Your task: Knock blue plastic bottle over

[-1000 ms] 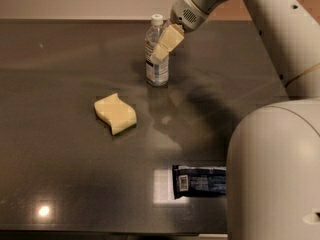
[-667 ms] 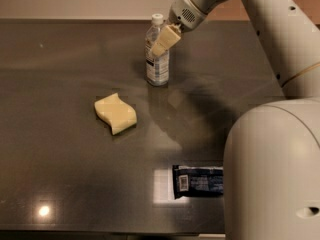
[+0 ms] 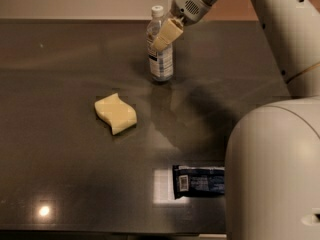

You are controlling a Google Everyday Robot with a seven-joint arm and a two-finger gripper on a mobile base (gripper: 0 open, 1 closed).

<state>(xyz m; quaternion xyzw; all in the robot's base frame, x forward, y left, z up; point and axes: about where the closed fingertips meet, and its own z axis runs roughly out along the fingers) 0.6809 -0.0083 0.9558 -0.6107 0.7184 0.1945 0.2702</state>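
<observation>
The blue plastic bottle [image 3: 160,51], clear with a white cap and a white-and-blue label, stands upright at the back middle of the dark table [image 3: 60,84]. My gripper [image 3: 164,35] comes in from the upper right. Its cream fingers [image 3: 167,33] lie against the front of the bottle's upper body, just below the cap.
A yellow wavy sponge [image 3: 115,113] lies left of centre. A flat dark-blue packet [image 3: 199,181] lies near the front edge, beside my large white arm body [image 3: 275,169], which fills the right side.
My gripper has closed most of the way at the bottle and still overlaps its upper part. The bottle is still upright but has shifted slightly.
</observation>
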